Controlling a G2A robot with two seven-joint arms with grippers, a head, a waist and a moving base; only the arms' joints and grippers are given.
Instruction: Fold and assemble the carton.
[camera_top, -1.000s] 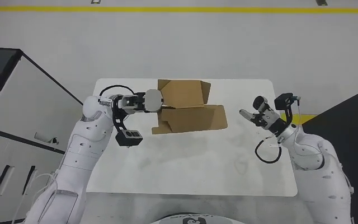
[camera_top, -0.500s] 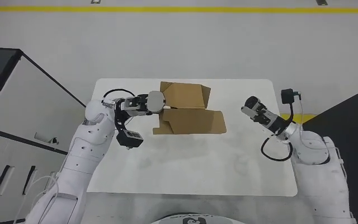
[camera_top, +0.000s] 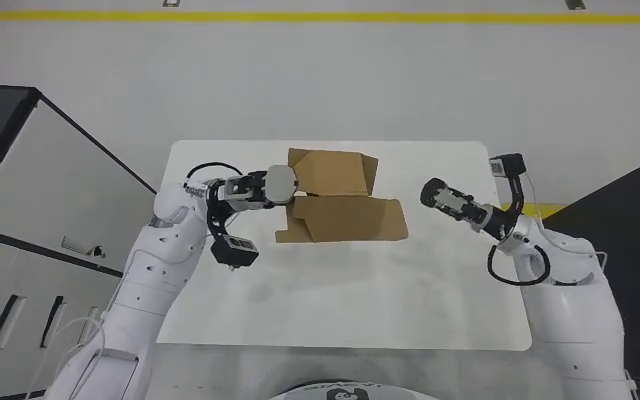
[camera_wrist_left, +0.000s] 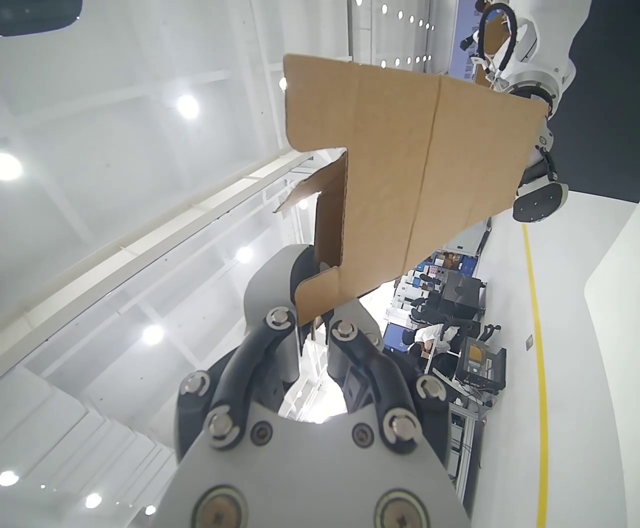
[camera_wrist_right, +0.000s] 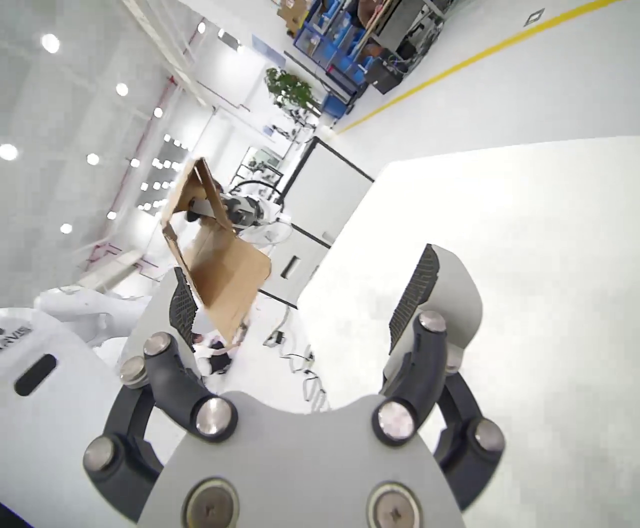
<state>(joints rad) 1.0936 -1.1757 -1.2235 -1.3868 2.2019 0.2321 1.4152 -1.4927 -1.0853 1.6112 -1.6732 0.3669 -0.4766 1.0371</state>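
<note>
A brown cardboard carton (camera_top: 340, 195), partly unfolded with loose flaps, hangs above the middle of the white table (camera_top: 350, 300). My left gripper (camera_top: 288, 186) is shut on a flap at the carton's left end. In the left wrist view the carton (camera_wrist_left: 400, 165) rises from between the pinching fingers (camera_wrist_left: 320, 310). My right gripper (camera_top: 428, 192) is open, just off the carton's right end with a small gap. Through its spread fingers (camera_wrist_right: 420, 290) the right wrist view shows the carton (camera_wrist_right: 220, 260) farther off.
The table's near half is bare white surface. A dark-framed glass panel (camera_top: 60, 170) stands off the table's left side. A yellow floor line (camera_top: 320, 16) runs beyond the far edge.
My right gripper has swung in leftward toward the carton's right end, turning to point at it. The left gripper and carton have shifted slightly right.
</note>
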